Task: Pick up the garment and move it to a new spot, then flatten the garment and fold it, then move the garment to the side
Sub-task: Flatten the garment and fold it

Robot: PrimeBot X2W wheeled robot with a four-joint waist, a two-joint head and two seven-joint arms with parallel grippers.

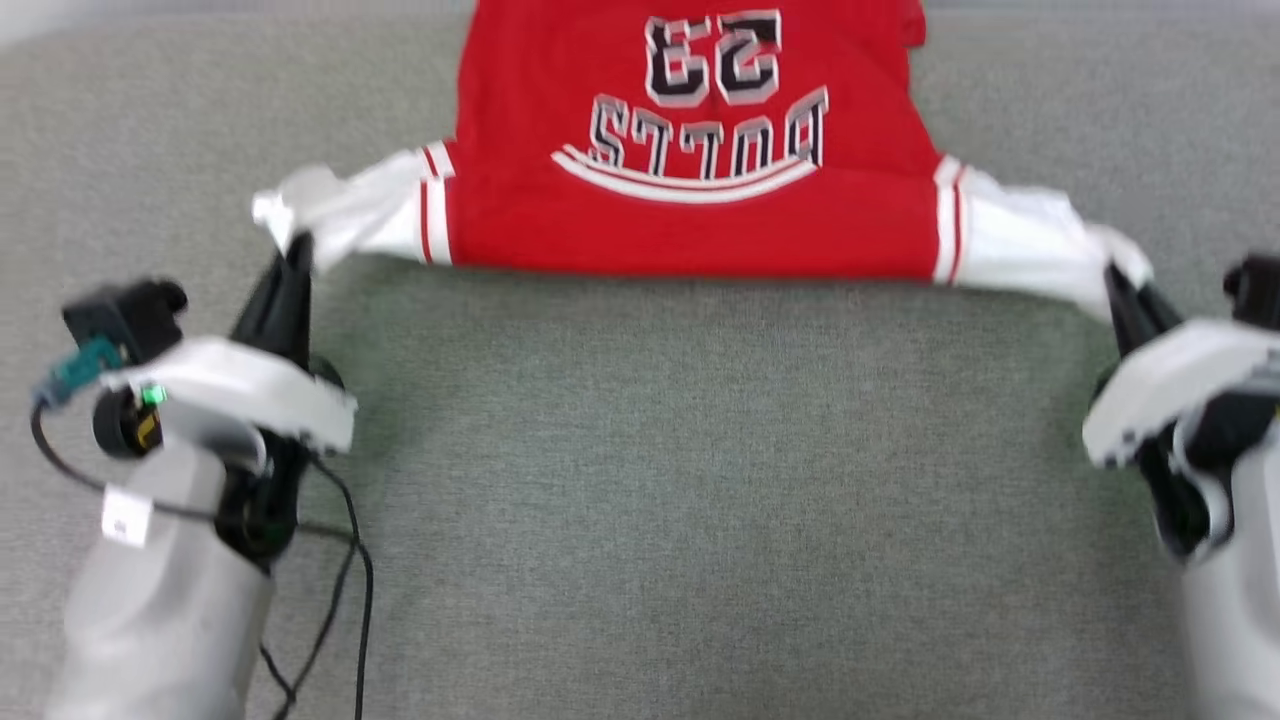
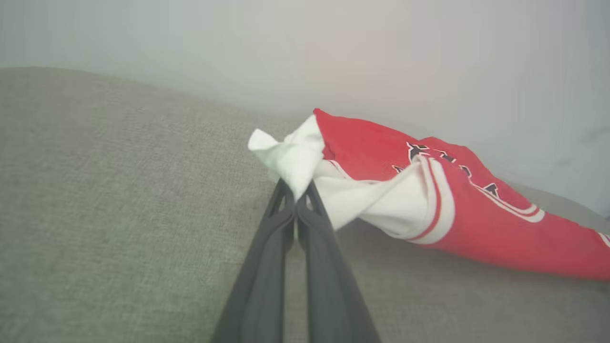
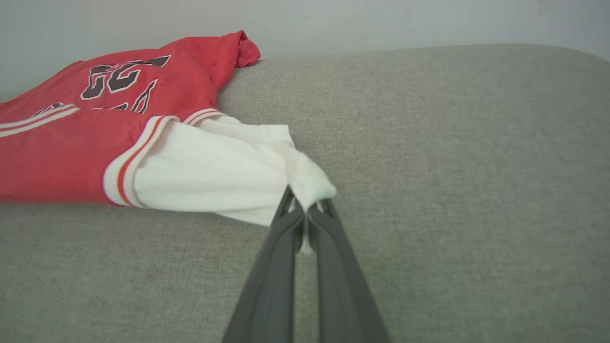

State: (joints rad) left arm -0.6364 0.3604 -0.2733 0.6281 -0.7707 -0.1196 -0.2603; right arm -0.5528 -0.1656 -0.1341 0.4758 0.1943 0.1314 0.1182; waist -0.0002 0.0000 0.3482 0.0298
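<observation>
One garment [image 1: 700,225] stretches between clamped left tool [image 1: 298,248] and right tool [image 1: 1113,277].

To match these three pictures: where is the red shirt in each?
Head view: red shirt, top centre.
Left wrist view: right of centre, one sleeve pinched by the left gripper.
Right wrist view: upper left, other sleeve pinched by the right gripper.
Shared landmark: the black chest lettering.

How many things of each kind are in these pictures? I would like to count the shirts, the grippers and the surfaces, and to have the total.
Shirts: 1, the garment, red with white sleeves
Grippers: 2, the left gripper and the right gripper, each shut on a white sleeve end
Surfaces: 1, the grey fabric surface
Total: 4
</observation>
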